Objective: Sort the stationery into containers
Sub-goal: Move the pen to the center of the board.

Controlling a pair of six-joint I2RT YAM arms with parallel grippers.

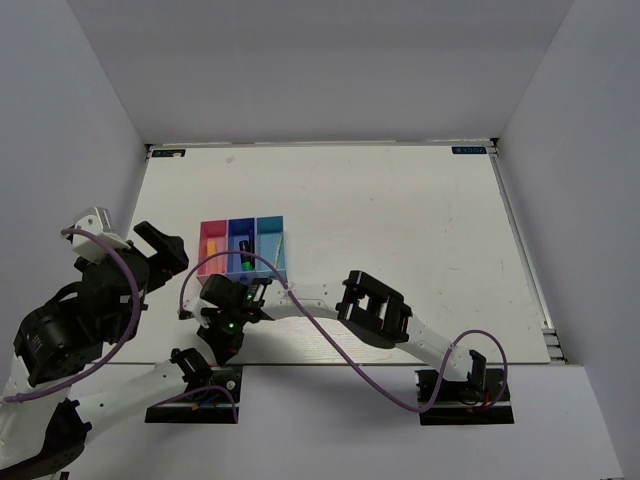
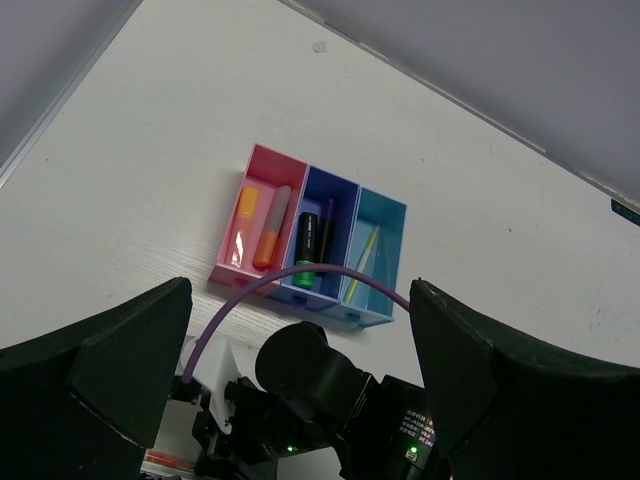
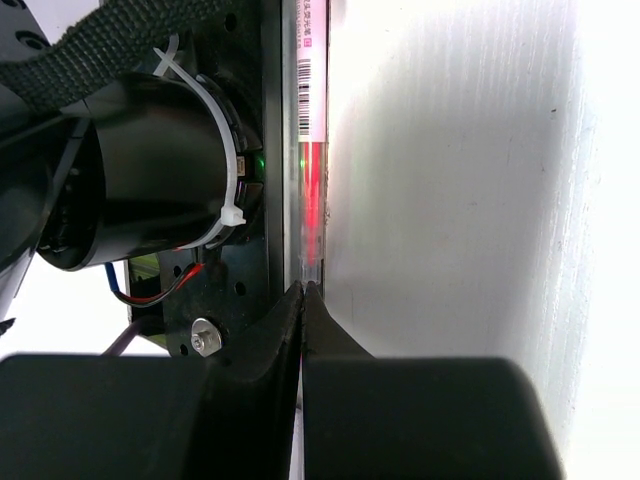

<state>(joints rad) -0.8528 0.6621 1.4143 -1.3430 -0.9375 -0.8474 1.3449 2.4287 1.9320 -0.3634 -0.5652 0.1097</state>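
Observation:
Three joined containers stand in a row: pink-red (image 2: 226,268), dark blue (image 2: 333,181) and light blue (image 2: 394,245). The pink-red one holds a yellow-orange marker (image 2: 245,213) and an orange-pink marker (image 2: 272,228). A green marker with a black cap (image 2: 306,250) and a purple marker (image 2: 326,226) lie in the dark blue one. A thin pen (image 2: 367,252) lies in the light blue one. My left gripper (image 2: 300,385) hangs open and empty, raised to the near left of the bins. My right gripper (image 3: 303,292) is shut on nothing, its tips at the table's near edge.
The right arm (image 1: 375,308) stretches across the near table from its base (image 1: 465,385) to the left arm's base (image 1: 195,385). Its purple cable (image 2: 260,288) arcs in front of the bins (image 1: 243,245). White walls surround the table.

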